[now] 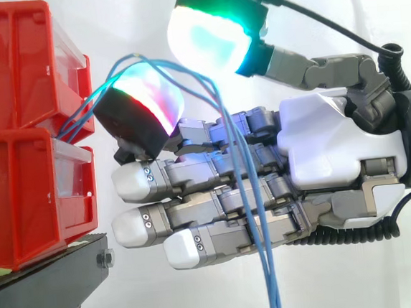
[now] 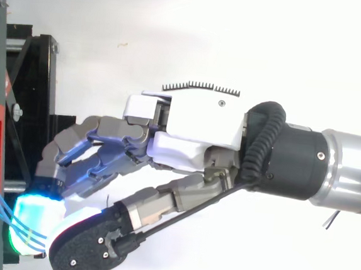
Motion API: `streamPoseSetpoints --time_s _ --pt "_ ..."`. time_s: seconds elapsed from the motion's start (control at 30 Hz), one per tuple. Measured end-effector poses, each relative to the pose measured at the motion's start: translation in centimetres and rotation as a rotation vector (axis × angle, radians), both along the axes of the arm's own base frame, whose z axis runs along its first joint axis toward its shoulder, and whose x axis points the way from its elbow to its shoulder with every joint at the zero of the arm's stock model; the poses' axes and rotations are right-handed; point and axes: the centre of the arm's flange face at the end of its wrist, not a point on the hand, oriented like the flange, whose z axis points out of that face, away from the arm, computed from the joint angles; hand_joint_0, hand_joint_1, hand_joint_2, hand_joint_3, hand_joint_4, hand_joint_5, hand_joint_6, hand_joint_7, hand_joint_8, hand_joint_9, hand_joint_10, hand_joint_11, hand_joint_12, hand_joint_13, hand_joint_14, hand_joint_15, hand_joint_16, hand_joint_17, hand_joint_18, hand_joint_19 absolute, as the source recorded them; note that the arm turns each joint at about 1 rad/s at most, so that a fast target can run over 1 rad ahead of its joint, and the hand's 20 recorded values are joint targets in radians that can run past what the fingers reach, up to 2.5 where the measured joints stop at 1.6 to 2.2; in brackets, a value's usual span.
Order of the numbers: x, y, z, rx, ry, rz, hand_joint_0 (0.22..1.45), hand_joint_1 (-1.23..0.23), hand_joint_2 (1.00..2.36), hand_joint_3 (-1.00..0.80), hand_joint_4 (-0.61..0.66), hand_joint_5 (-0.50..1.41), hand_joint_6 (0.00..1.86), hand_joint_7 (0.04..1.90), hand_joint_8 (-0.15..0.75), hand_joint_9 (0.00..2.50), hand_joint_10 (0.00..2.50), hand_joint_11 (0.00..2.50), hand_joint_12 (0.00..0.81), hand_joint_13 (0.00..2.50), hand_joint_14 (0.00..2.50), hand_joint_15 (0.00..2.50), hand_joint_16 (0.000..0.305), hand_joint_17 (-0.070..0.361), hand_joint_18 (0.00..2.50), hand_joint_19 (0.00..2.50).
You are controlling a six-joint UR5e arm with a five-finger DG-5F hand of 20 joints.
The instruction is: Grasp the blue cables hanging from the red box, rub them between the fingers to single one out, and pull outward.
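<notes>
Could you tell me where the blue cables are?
In the side view, the blue cables leave the red bins at left and drape across the hand.

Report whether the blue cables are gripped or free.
Free: the thin blue cables drape over a curled finger's pad, with the hand's thumb pad standing apart.

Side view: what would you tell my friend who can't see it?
A robot hand reaches in from the right toward stacked red bins. Thin blue cables come out of the bins, arch over the hand and hang down in front of it.
</notes>
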Motion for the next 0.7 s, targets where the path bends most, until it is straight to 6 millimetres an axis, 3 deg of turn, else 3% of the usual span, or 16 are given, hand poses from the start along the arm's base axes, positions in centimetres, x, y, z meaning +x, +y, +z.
streamPoseSetpoints --time_s 0.7 --pt "-0.55 0.22 -0.55 0.090 0.047 0.025 0.47 -0.77 1.00 -0.50 0.25 -0.07 0.81 0.90 0.411 0.92 0.01 0.32 0.408 0.62 0.01 0.19 0.056 0.125 0.71 0.26"
